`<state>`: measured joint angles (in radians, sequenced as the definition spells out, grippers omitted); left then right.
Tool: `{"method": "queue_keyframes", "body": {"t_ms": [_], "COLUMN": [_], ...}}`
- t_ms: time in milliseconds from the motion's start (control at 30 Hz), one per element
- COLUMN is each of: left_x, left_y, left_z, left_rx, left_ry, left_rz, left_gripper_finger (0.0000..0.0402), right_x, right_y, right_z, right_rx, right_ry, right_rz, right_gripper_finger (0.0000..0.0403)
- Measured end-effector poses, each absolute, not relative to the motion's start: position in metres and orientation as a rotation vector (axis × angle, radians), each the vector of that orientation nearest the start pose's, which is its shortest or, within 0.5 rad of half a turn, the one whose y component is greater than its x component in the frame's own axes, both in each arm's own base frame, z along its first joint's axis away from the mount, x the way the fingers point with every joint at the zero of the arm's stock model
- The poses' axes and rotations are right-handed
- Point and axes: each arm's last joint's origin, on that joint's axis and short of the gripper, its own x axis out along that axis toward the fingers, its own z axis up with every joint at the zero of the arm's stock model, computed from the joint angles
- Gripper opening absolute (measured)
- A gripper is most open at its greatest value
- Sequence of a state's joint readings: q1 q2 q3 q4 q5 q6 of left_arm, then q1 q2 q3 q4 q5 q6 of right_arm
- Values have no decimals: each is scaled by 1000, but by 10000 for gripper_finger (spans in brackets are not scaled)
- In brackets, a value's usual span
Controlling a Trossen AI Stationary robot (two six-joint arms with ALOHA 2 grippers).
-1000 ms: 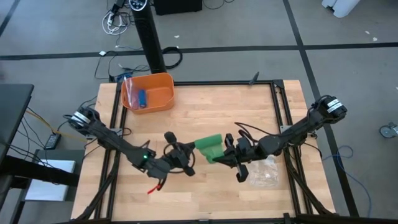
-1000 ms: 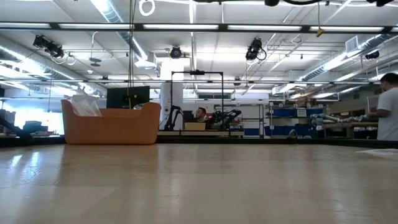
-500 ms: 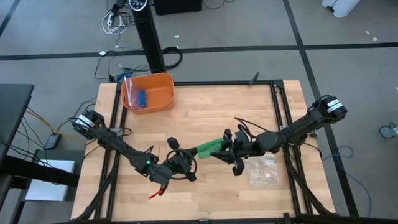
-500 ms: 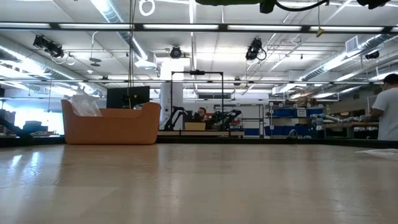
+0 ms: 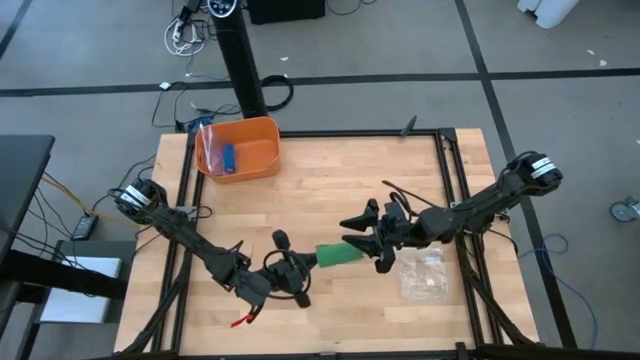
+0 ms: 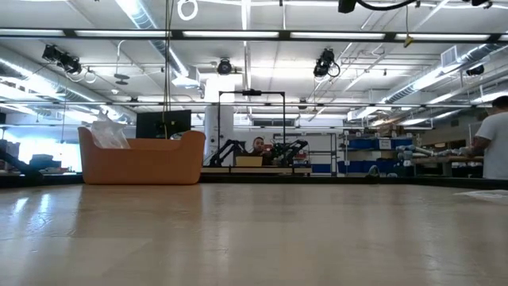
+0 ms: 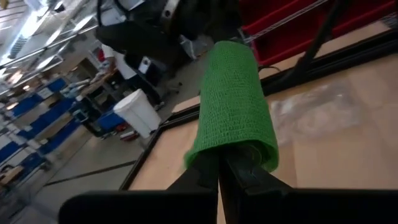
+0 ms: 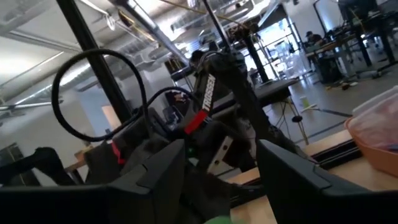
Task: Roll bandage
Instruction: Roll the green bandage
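Note:
The bandage [image 5: 338, 256] is a short bright green roll held in the air over the middle of the table. My left gripper [image 5: 312, 262] is shut on its left end. In the left wrist view the roll [image 7: 233, 106] sticks straight out past the shut fingers [image 7: 219, 163]. My right gripper [image 5: 362, 242] stands open at the roll's right end, both fingers on its far side. In the right wrist view those fingers [image 8: 214, 168] are wide apart, with only a sliver of green at the picture's lower edge. My left gripper pinches the end of the roll nearest to it [image 7: 239, 154] between its two shut fingers. The fingers come in level from the table's left and lie along the roll. The roll points on toward the right arm, about level and clear of the table.
An orange bin [image 5: 238, 148] with a blue item [image 5: 229, 157] and clear plastic stands at the table's far left; it also shows in the low view [image 6: 141, 157]. A clear plastic bag [image 5: 425, 275] lies under the right arm. A red piece [image 5: 245, 315] is attached to the left arm.
My right gripper has opened and let go of the bandage, and its fingers now stand spread at the roll's right end. My left gripper, still shut on the roll, has carried it a little toward the table's near edge. The roll now points level toward the right.

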<state>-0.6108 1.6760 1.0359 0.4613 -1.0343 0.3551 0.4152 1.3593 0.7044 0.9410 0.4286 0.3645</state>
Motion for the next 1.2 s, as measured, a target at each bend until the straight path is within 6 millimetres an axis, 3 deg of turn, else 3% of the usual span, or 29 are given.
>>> {"method": "queue_keyframes", "body": {"t_ms": [200, 333, 533, 667, 933, 1200], "left_x": [308, 302, 298, 301, 327, 334], "left_y": [-194, -201, -212, -217, -224, -225], "left_z": [252, 248, 240, 231, 219, 223], "left_rx": [439, 480, 775, 1010, 1349, 1419], "left_ry": [181, 211, 257, 292, 405, 436], "left_rz": [296, 259, 138, 101, 183, 189], "left_gripper_finger": [1, 1, 1, 1, 1, 1], "right_x": [260, 246, 237, 243, 266, 289], "right_y": [103, 99, 98, 103, 124, 133], "right_z": [289, 292, 279, 273, 280, 281], "right_rx": [431, 356, 373, 339, 205, 128], "right_ry": [-203, -62, 157, 227, 354, 487], "right_rz": [41, 78, 171, 199, 217, 174], "right_gripper_finger": [205, 205, 205, 205, 203, 187]}}
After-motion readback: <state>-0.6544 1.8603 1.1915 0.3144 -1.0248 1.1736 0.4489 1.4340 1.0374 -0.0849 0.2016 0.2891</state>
